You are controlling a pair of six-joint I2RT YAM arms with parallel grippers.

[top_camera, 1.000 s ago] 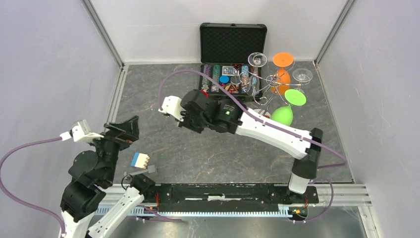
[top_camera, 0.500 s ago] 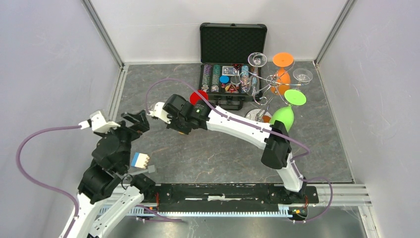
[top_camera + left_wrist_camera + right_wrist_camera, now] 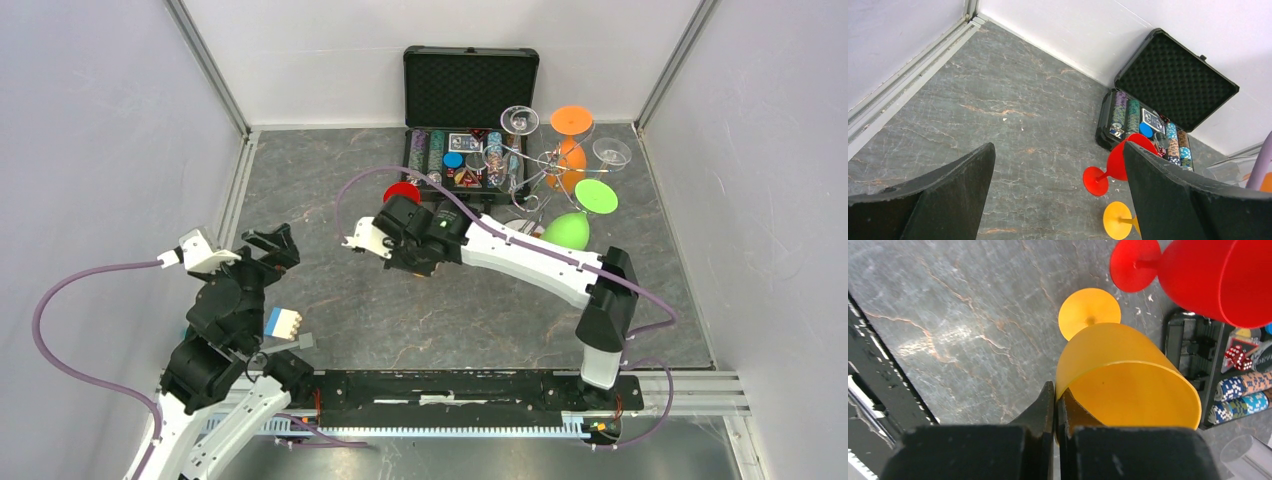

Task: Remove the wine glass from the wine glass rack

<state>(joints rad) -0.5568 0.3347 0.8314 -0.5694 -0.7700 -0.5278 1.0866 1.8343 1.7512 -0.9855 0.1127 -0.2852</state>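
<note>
The silver wine glass rack (image 3: 537,178) stands at the back right and carries a green glass (image 3: 568,231), an orange glass (image 3: 570,150) and clear glasses (image 3: 519,120). My right gripper (image 3: 1054,390) is shut on the rim of a yellow wine glass (image 3: 1118,365), one finger inside the bowl and one outside. It holds the glass upright, low over the floor mid-table; the arm (image 3: 415,255) hides it from above. A red wine glass (image 3: 1208,275) stands upright just beyond it (image 3: 402,193). My left gripper (image 3: 1058,147) is open and empty, left of both glasses.
An open black case (image 3: 468,165) with poker chips stands at the back centre, touching the rack's left side. White walls and metal rails close in the grey marbled floor (image 3: 330,170). The right arm's cable (image 3: 350,185) arches over the floor.
My right gripper, with the yellow glass in it, swung left and has come back to the right. My left arm sank toward the centre, then held still.
</note>
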